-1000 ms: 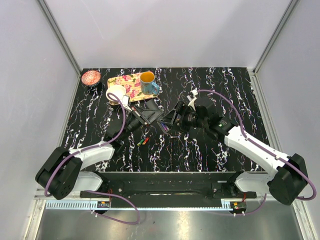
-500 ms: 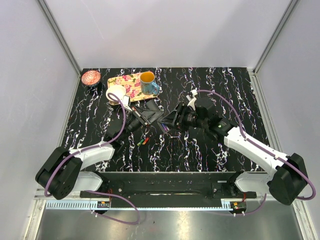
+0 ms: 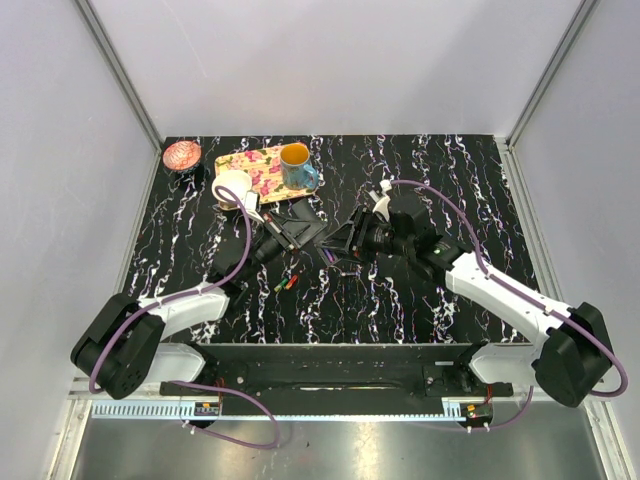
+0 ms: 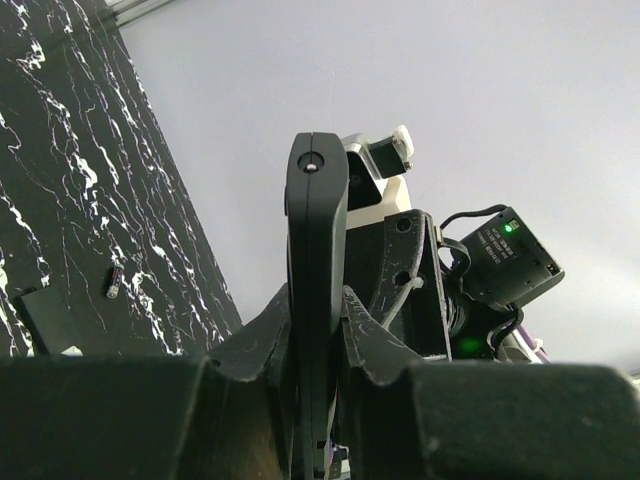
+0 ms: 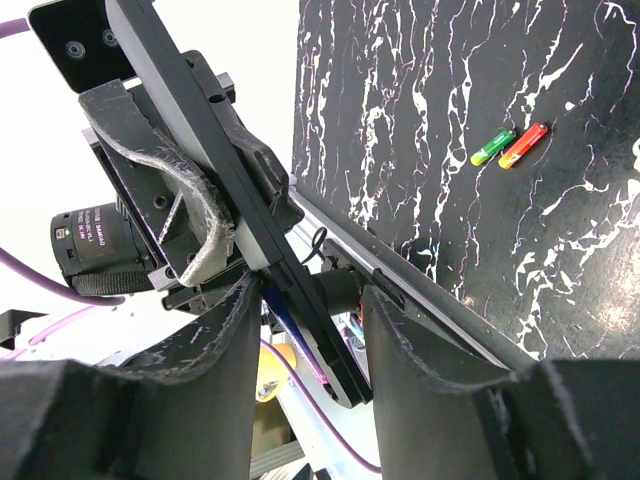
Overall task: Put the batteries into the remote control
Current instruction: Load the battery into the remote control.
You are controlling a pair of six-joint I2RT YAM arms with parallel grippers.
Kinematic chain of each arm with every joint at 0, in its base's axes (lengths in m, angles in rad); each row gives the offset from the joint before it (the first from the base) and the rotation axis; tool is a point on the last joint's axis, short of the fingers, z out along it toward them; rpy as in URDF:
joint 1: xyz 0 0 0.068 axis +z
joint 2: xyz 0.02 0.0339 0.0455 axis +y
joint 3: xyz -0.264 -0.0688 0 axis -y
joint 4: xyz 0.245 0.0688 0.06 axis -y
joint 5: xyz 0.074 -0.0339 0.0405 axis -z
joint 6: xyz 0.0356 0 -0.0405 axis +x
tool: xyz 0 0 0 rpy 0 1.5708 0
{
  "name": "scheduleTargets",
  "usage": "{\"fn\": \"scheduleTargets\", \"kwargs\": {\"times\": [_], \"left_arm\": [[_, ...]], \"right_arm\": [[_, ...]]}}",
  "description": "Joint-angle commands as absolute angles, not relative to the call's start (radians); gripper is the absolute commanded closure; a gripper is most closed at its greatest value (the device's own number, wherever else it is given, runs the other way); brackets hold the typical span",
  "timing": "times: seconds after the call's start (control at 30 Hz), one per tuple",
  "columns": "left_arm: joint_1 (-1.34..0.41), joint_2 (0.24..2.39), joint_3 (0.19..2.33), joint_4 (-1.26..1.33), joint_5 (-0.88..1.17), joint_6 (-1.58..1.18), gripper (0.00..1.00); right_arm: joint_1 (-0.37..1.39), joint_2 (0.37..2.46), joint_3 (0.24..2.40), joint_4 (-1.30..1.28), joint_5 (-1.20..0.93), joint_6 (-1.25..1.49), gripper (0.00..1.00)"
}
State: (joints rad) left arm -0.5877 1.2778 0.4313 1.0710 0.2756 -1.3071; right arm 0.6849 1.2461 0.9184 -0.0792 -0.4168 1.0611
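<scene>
The remote control [image 4: 317,230], a flat black slab, stands on edge off the table with my left gripper [image 4: 317,305] shut on it. In the right wrist view the remote control [image 5: 215,175] runs diagonally between the fingers of my right gripper [image 5: 312,300], which stand apart; the right finger [image 5: 400,330] is clear of it. A blue-purple strip [image 5: 288,318] shows along the slab's underside. Two batteries, a green one [image 5: 493,146] and a red one [image 5: 524,145], lie side by side on the table, seen from above as the batteries [image 3: 286,284]. Both grippers, left gripper [image 3: 283,233] and right gripper [image 3: 345,238], meet mid-table.
A floral yellow tray [image 3: 250,165] carries a blue mug [image 3: 297,166] at the back left. Beside it are a white roll [image 3: 232,187] and a pink bowl [image 3: 182,154]. Another small battery [image 4: 115,283] and a flat black piece [image 4: 45,318] lie on the marbled table.
My right gripper has moved left onto the end of the remote and its jaws have narrowed around it. The left gripper has kept its hold without moving.
</scene>
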Motion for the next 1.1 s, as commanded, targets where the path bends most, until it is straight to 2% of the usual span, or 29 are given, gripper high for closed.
{"fn": "scheduleTargets", "kwargs": {"times": [0.0,0.37,0.43,0.5,0.53,0.67,0.9,1.07], "left_arm": [[-0.584,1.259,0.456,1.207,0.259,-1.328,1.00],[-0.584,1.259,0.463,1.221,0.264,-1.333,1.00],[-0.584,1.259,0.466,1.218,0.268,-1.333,1.00],[-0.584,1.259,0.468,1.200,0.268,-1.327,1.00],[-0.584,1.256,0.466,1.189,0.270,-1.322,1.00],[-0.578,1.249,0.456,1.125,0.265,-1.295,1.00],[-0.578,1.252,0.439,1.085,0.267,-1.287,1.00],[-0.558,1.232,0.410,1.071,0.264,-1.282,1.00]], "right_arm": [[0.684,1.269,0.916,-0.098,-0.468,1.042,0.56],[0.686,1.284,0.887,-0.046,-0.515,1.058,0.71],[0.684,1.287,0.890,-0.045,-0.526,1.054,0.72],[0.683,1.287,0.896,-0.040,-0.544,1.043,0.63],[0.684,1.285,0.899,-0.040,-0.546,1.040,0.45],[0.683,1.263,0.934,-0.097,-0.520,0.999,0.22],[0.683,1.247,1.052,-0.204,-0.497,0.901,0.09],[0.683,1.148,1.138,-0.373,-0.355,0.740,0.04]]}}
